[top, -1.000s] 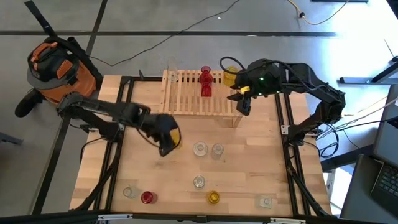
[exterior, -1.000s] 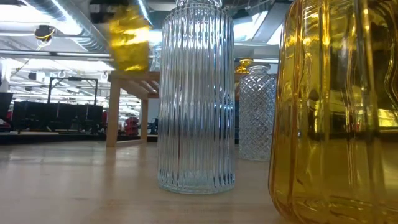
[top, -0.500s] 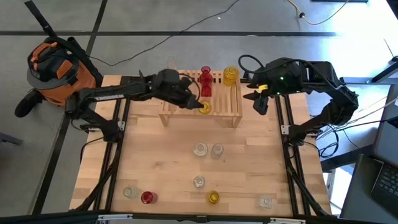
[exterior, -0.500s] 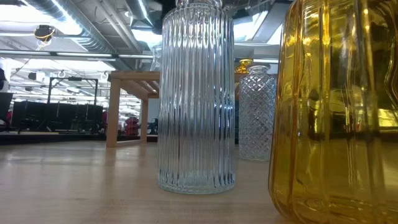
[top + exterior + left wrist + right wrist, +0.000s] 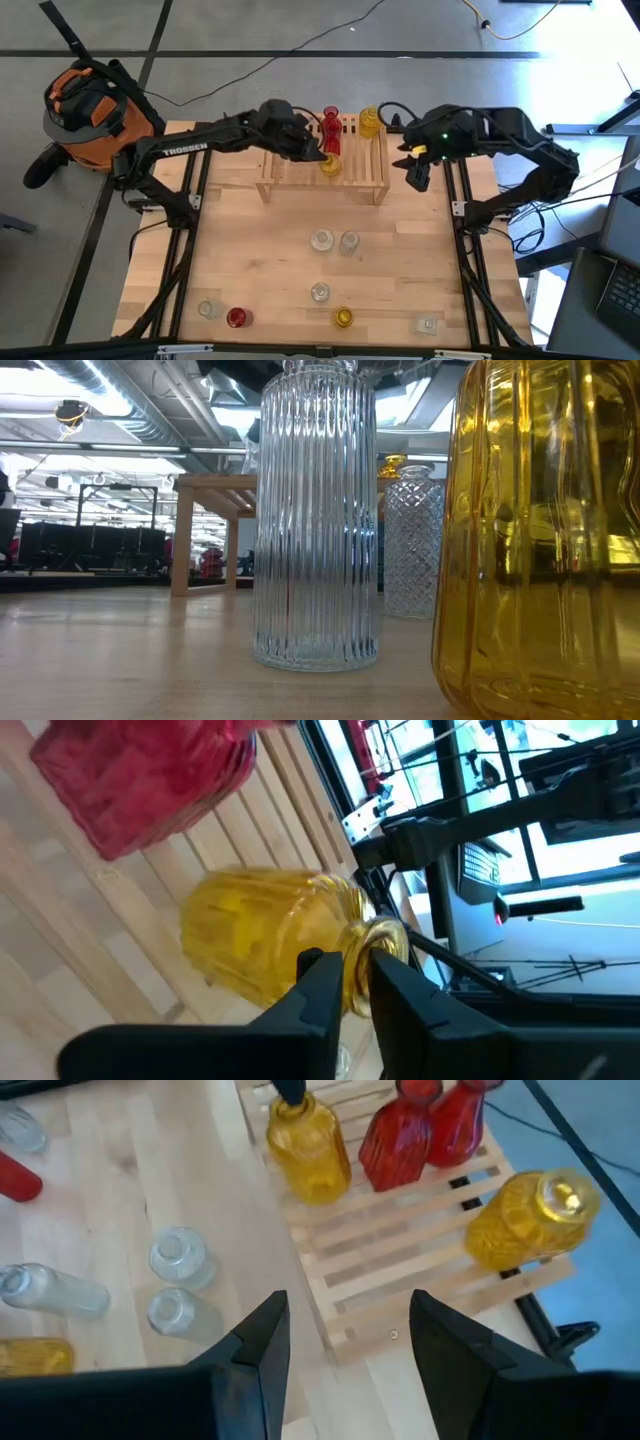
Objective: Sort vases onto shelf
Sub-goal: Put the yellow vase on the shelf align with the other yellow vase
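Note:
A yellow vase [image 5: 331, 166] stands upright on the light-wood shelf [image 5: 290, 170], just in front of two red vases [image 5: 330, 133]. My left gripper [image 5: 320, 158] is shut on this yellow vase [image 5: 255, 935]; it also shows in the right wrist view [image 5: 308, 1150]. A second yellow vase [image 5: 371, 121] stands at the shelf's far right corner. My right gripper [image 5: 415, 172] is open and empty, just right of the shelf; its fingers stand wide apart in its wrist view [image 5: 345, 1370]. My left gripper pinches the yellow vase's rim between its two fingers [image 5: 318, 976], one inside the mouth and one outside. The fingers come from the table's left, slanting down. The vase is upright with its base at the shelf's slats; whether it rests on them I cannot tell.
On the table in front of the shelf stand two clear vases [image 5: 334, 240] and a third [image 5: 319, 292]. Along the near edge stand a yellow vase [image 5: 343, 317], a red one [image 5: 236, 317] and clear ones [image 5: 207, 308] [image 5: 427, 323]. An orange vacuum [image 5: 95, 105] sits off the table's far left.
My left gripper has carried the yellow vase from above the table's left middle toward the far edge, onto the shelf beside the red vases. My right gripper has drawn back from the shelf toward the table's right edge.

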Robot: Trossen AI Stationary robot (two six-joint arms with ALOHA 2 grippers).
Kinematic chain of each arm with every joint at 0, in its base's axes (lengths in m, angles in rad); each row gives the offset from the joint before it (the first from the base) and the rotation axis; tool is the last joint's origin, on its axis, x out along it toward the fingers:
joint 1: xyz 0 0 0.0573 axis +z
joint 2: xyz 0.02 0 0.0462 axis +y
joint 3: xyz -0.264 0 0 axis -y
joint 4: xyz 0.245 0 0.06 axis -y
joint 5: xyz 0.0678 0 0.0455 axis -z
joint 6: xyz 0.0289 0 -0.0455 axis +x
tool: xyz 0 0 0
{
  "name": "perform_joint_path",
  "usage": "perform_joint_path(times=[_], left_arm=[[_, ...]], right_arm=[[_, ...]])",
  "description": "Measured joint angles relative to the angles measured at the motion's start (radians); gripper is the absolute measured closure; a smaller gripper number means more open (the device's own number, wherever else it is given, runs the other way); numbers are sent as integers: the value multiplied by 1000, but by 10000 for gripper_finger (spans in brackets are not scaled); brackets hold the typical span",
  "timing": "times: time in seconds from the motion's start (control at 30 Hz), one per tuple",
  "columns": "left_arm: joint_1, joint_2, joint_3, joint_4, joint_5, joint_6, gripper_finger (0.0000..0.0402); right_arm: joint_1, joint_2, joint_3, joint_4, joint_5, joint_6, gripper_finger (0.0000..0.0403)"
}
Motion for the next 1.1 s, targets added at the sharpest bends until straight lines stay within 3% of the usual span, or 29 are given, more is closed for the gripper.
perform_joint_path(times=[0.27, 0.47, 0.87, 1.1], left_arm=[[2, -1, 0, 3, -23, 26, 352], [2, -1, 0, 2, -43, 49, 352], [-4, -12, 0, -38, -151, 95, 351], [-76, -119, 1, -320, -470, 95, 372]], right_arm=[[0, -154, -365, 290, -128, 93, 242], [0, -231, -543, 415, -157, 160, 242], [-1, -247, -588, 517, -157, 173, 242], [-1, -247, -588, 529, -167, 158, 242]])
